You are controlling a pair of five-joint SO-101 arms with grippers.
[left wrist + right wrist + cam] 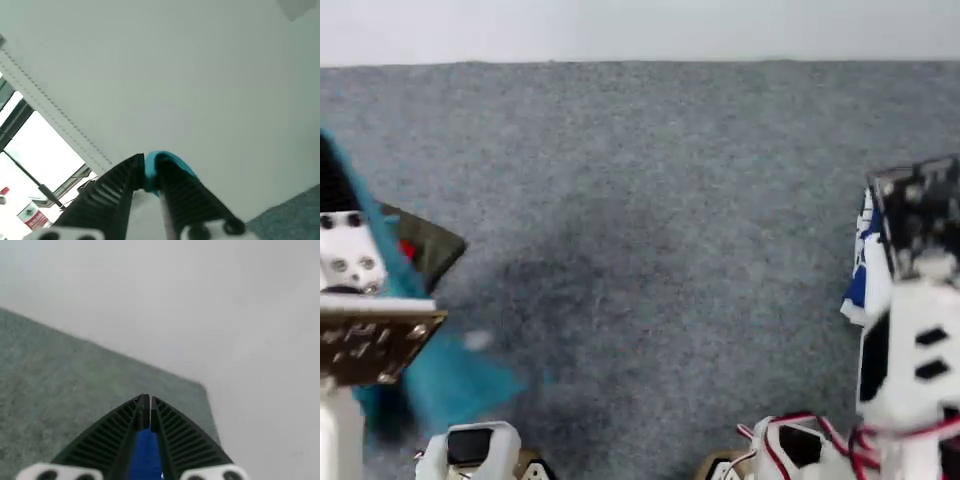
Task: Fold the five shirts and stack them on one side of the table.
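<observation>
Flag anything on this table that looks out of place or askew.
No spill or damage shows. A teal shirt hangs bunched from the left gripper at the table's left side, and a blue-and-white shirt lies at its right. A dark shirt lies crooked beside the teal one.

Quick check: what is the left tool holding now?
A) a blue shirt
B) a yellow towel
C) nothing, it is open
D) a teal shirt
D: the teal shirt is pinched in the shut left tool and hangs below that arm in the high view; the blue shirt lies on the table.
</observation>
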